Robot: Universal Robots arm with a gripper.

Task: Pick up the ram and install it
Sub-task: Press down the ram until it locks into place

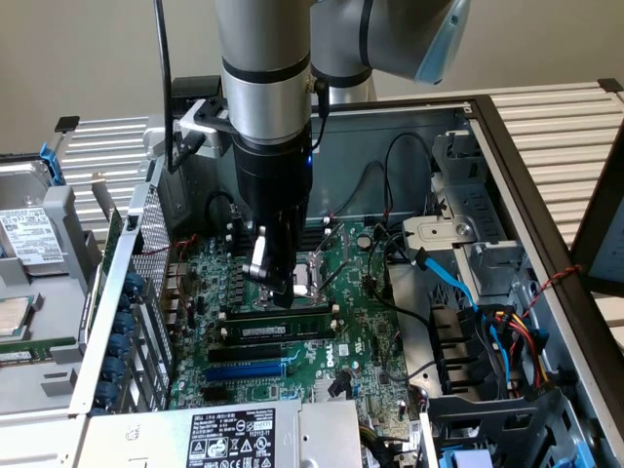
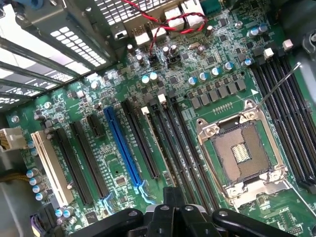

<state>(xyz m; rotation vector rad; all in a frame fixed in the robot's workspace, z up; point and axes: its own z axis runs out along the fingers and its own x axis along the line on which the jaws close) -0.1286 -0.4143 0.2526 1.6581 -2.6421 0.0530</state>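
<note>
Ram (image 1: 283, 325) lies seated in a slot on the green motherboard (image 1: 366, 322), its white label too small for us to read. Our claw (image 1: 276, 283) hangs just above and behind its middle, fingers together, holding nothing. Blue slot (image 1: 244, 371) sits nearer.
</note>
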